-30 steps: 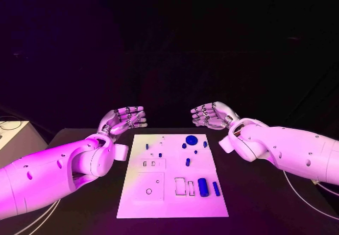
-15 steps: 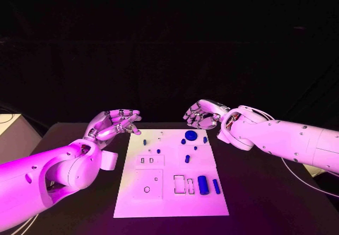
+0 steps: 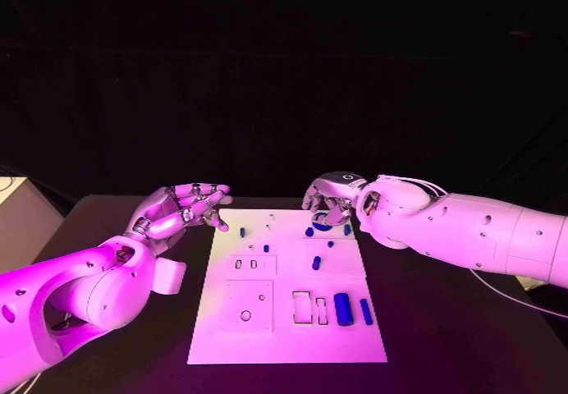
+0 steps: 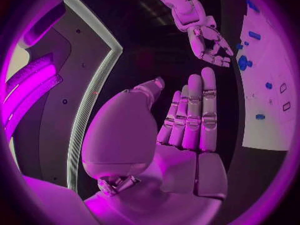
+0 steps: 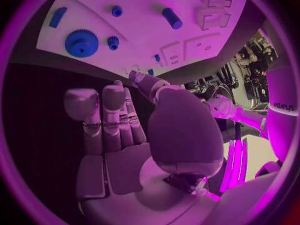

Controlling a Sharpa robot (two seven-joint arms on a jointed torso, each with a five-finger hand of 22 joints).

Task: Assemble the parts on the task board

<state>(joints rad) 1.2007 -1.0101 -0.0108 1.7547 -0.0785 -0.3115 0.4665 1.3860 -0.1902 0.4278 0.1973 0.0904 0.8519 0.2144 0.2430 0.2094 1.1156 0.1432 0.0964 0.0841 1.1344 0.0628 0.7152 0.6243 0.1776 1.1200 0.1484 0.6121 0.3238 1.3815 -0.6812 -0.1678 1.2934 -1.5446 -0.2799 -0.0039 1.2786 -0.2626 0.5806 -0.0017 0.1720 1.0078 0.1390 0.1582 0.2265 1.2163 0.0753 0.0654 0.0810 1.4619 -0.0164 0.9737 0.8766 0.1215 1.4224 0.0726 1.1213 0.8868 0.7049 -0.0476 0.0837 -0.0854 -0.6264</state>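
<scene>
On my left, the left hand hangs above the table just beside the far-left corner of the task board. Its fingers are loosely extended, side by side, and hold nothing; the left wrist view shows the palm bare.

The board lies in the middle of the table, long side running away from me. On its left half I see pale rectangular recesses and a small ring outline nearer to me. Near the far edge sits a short blue peg with a smaller one beside it. Toward the middle a blue pin lies on the plate. Near the right edge, closer to me, a thick blue cylinder lies next to a thinner blue bar, the two apart but close.

At the far right corner is the blue gear, with a small blue stub just beside it. The right hand hovers over that corner, fingers pointing down toward the gear. They are apart and carry nothing. I cannot tell whether any fingertip touches the gear.
</scene>
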